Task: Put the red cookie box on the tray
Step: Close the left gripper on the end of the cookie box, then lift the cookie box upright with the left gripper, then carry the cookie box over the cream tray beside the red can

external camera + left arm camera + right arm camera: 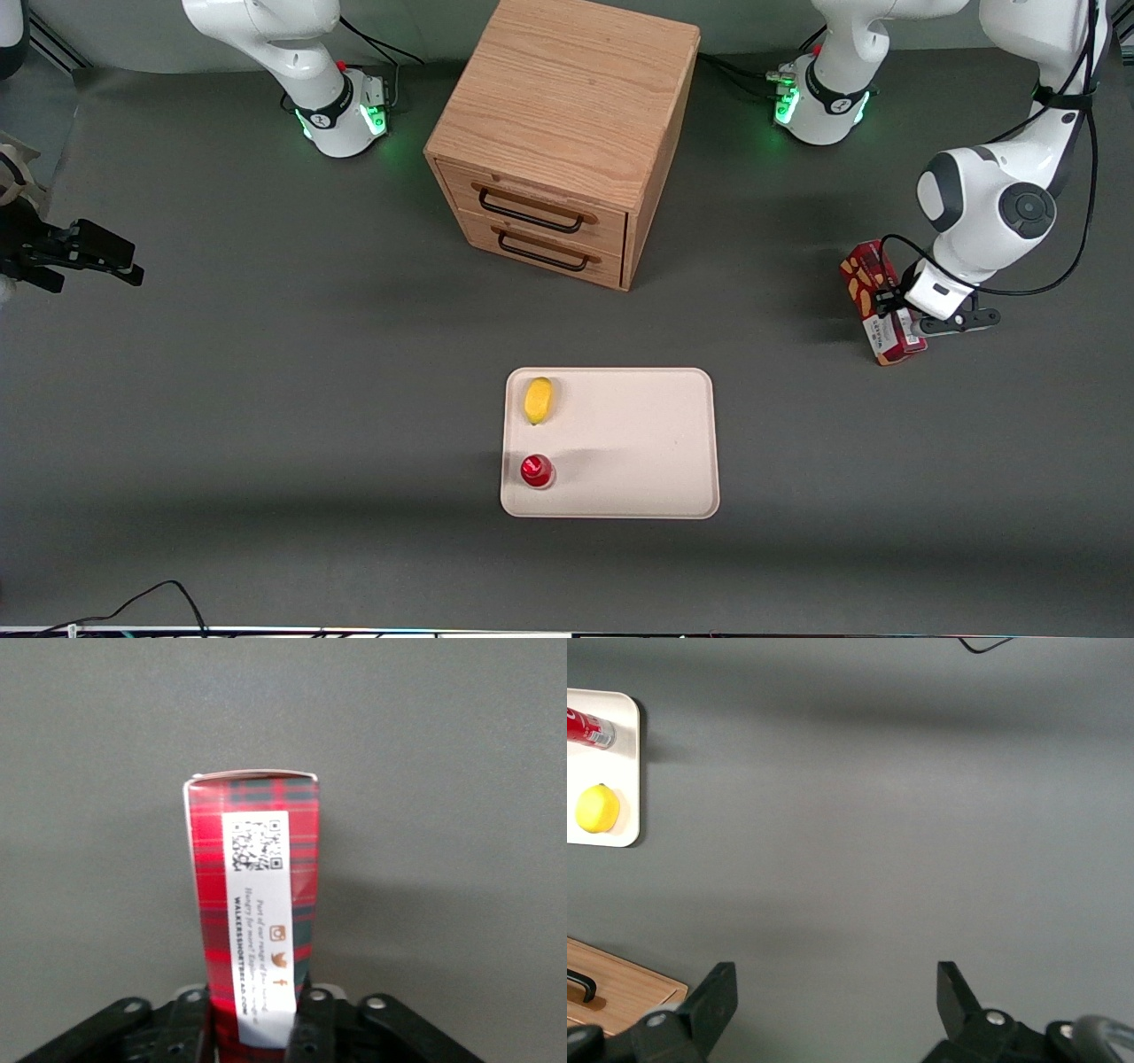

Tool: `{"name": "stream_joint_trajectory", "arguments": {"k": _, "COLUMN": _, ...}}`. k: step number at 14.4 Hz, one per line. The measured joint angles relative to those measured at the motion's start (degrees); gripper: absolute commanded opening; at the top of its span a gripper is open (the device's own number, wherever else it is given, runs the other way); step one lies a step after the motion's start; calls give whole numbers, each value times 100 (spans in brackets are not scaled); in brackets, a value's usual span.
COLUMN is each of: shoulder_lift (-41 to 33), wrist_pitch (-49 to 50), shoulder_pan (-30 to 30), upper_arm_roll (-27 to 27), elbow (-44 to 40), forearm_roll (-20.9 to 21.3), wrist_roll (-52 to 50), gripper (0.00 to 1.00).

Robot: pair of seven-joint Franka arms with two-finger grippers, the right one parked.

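Front view: gripper (897, 312) clamps red cookie box (873, 297) over dark grey table (266, 354), apart from tray (638, 443).

The red cookie box (257, 912) is seen end-on along its narrow side, which is covered in red and dark tartan. A white label strip with a QR code, small black lettering and orange icons is printed down this side. The box is clamped between the two black fingers (188, 1028) of the gripper (252, 1032), one pressed on each broad face. Only plain grey desk (461, 815) is seen around the box.
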State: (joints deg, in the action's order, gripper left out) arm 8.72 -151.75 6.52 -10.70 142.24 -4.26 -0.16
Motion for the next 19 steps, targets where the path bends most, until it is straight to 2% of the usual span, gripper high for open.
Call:
{"name": "stream_joint_trajectory", "arguments": {"k": 3, "shoulder_lift": -206, "wrist_pitch": 264, "shoulder_pan": 127, "upper_arm_roll": 17, "elbow": -134, "forearm_roll": 0, "wrist_roll": 0, "gripper": 0}}
{"name": "stream_joint_trajectory", "arguments": {"k": 6, "shoulder_lift": -716, "wrist_pitch": 1749, "shoulder_pan": 175, "upper_arm_roll": 42, "elbow": -763, "forearm_roll": 117, "wrist_roll": 2, "gripper": 0}}
{"name": "stream_joint_trajectory", "arguments": {"k": 9, "shoulder_lift": -1165, "wrist_pitch": 3885, "shoulder_pan": 187, "upper_arm_roll": 116, "elbow": -2081, "forearm_roll": 436, "wrist_roll": 1, "gripper": 0}}
{"name": "stream_joint_trajectory", "arguments": {"k": 13, "shoulder_lift": -1221, "wrist_pitch": 6493, "shoulder_pan": 290, "upper_arm_roll": 217, "elbow": -4255, "forearm_roll": 614, "wrist_roll": -32, "gripper": 0}}
{"name": "stream_joint_trajectory", "arguments": {"k": 16, "shoulder_lift": -992, "wrist_pitch": 7730, "shoulder_pan": 325, "upper_arm_roll": 414, "elbow": -5518, "forearm_roll": 614, "wrist_roll": -349, "gripper": 0}}
{"name": "stream_joint_trajectory", "arguments": {"k": 19, "shoulder_lift": -527, "wrist_pitch": 7999, "shoulder_pan": 361, "upper_arm_roll": 929, "elbow": -6155, "forearm_roll": 538, "wrist_roll": -1144, "gripper": 0}}
